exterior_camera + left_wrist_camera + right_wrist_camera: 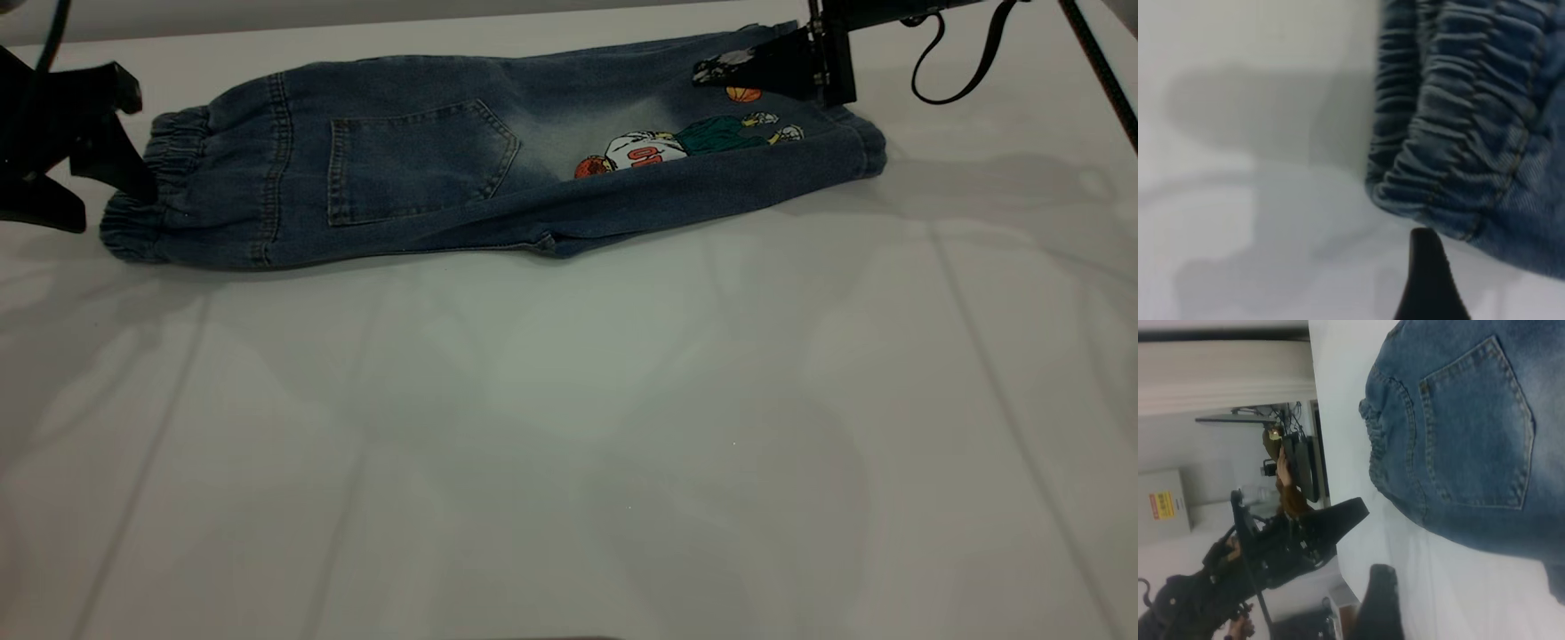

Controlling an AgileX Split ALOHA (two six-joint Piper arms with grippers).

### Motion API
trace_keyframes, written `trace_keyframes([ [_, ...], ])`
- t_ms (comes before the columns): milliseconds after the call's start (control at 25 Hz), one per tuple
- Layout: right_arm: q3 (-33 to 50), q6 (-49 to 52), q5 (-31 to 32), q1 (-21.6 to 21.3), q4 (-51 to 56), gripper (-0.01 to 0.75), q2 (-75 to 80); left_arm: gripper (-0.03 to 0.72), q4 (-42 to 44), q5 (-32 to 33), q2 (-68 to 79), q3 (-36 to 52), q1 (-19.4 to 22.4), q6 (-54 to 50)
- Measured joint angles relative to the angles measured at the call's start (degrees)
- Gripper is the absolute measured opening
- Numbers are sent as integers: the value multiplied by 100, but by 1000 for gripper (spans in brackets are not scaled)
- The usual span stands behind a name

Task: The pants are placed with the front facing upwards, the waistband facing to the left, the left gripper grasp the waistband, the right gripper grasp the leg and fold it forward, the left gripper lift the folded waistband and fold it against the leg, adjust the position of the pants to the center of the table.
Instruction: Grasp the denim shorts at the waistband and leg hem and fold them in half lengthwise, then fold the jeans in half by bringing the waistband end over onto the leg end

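The blue denim pants [498,169] lie folded lengthwise at the far side of the white table [569,427]. A back pocket and a cartoon print [676,147] face up. The gathered waistband [169,151] points left. My left gripper [111,206] stands open right beside the waistband, holding nothing. In the left wrist view one black fingertip [1426,267] hovers above the table just short of the ruffled waistband [1458,133]. My right gripper [738,71] hovers open over the leg end at the far right. Its one visible finger [1378,600] is above the pants [1471,420].
A black cable [960,62] loops down beside the right arm. A thin black rod [1102,71] runs along the table's far right. In the right wrist view, a person's hand [1282,463] and equipment stand beyond the table edge.
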Motion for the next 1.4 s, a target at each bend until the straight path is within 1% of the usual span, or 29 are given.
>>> trace_keyframes([
  [120, 0, -52, 0, 0, -11, 573, 0, 437, -79, 377, 0, 0, 25, 53],
  [200, 0, -62, 0, 0, -11, 573, 0, 454, -84, 697, 0, 0, 127, 32],
  [280, 0, -110, 0, 0, -11, 573, 0, 482, -143, 952, 0, 0, 358, -92],
  [400, 0, -173, 0, 0, -80, 573, 0, 515, -539, 1204, 0, 0, 803, -152],
  [480, 0, -222, 0, 0, -103, 573, 0, 523, -878, 1278, 0, 0, 1047, -66],
  [560, 0, -269, 0, 0, -103, 573, 0, 525, -1141, 1310, 0, 0, 1190, 147],
  [680, 0, -298, 0, 0, -107, 573, 0, 527, -1582, 1335, 12, 0, 1208, 591],
  [840, 0, -304, 0, 0, -101, 573, 0, 528, -2394, 1399, 234, -92, 1203, 1311],
  [960, 0, -311, 0, 0, -97, 573, 0, 528, -2849, 1481, 518, -249, 1203, 1592],
  [1200, 0, -315, 0, 0, -97, 572, 0, 528, -3056, 1615, 958, -525, 1105, 1629],
  [1400, 0, -315, 0, 0, -95, 572, 0, 528, -3147, 1519, 1094, -611, 1042, 1629],
])
